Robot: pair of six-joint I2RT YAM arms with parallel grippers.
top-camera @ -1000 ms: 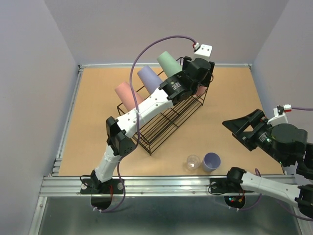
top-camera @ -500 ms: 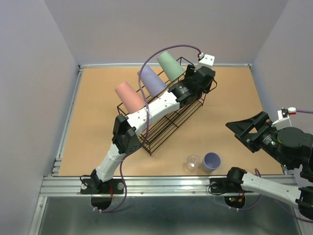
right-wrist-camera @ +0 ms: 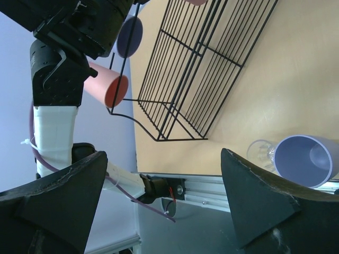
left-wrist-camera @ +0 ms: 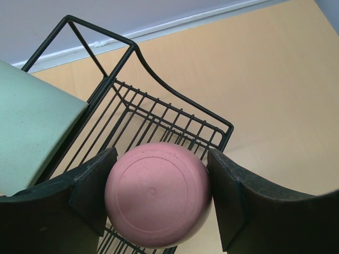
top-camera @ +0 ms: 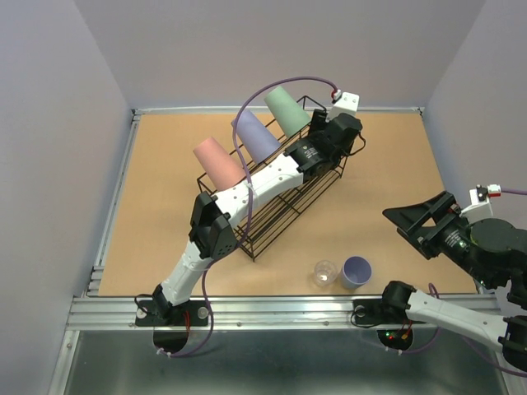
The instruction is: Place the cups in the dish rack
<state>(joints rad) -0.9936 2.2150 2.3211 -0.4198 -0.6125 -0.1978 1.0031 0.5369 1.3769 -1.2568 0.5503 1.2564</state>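
Small pink cup (left-wrist-camera: 158, 193): clamped between the left hand (left-wrist-camera: 159, 196) fingers at the dish rack (top-camera: 284, 206) raised end. Only its base showed; from above, the hand hid it.
Large green cup (left-wrist-camera: 32, 127): beside that hand, cut off.
Right hand (right-wrist-camera: 159, 203): spread wide, empty.
Clear cup (right-wrist-camera: 260, 153), small lavender cup (right-wrist-camera: 303, 159): on the desk (top-camera: 165, 206) beyond one finger, the clear one faint.

I count six cups: big pink (top-camera: 216, 161), big lavender (top-camera: 255, 136), big green (top-camera: 284, 109), small pink (left-wrist-camera: 158, 193), small lavender (top-camera: 356, 271), tiny clear (top-camera: 326, 273). I see one rack (top-camera: 284, 214).
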